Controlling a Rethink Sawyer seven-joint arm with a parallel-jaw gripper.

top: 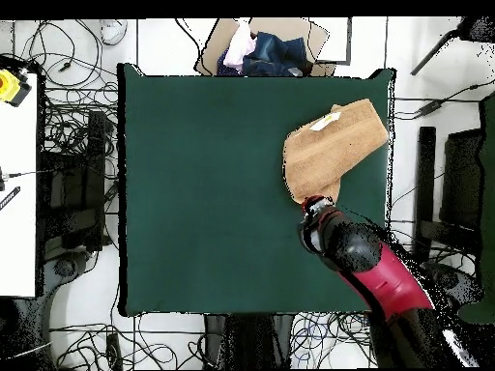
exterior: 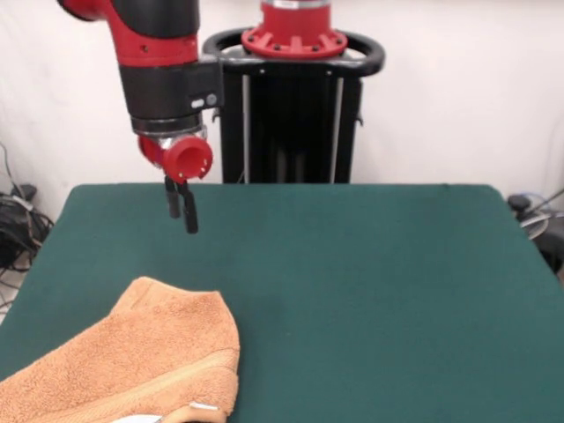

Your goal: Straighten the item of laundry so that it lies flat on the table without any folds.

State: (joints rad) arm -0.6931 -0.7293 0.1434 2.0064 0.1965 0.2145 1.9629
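Towel [exterior: 132, 366] seen folded over near table [exterior: 370, 291] corner, 1 layer doubled, white tag [exterior: 204, 406] showing at edge. Gripper [exterior: 181, 210] held above felt, just beyond towel, fingers wide open, nothing grasped. Step judged: approach for grasp. Folded edge to be pinched next, then drawn outward. Towel's near part cut off in front view.
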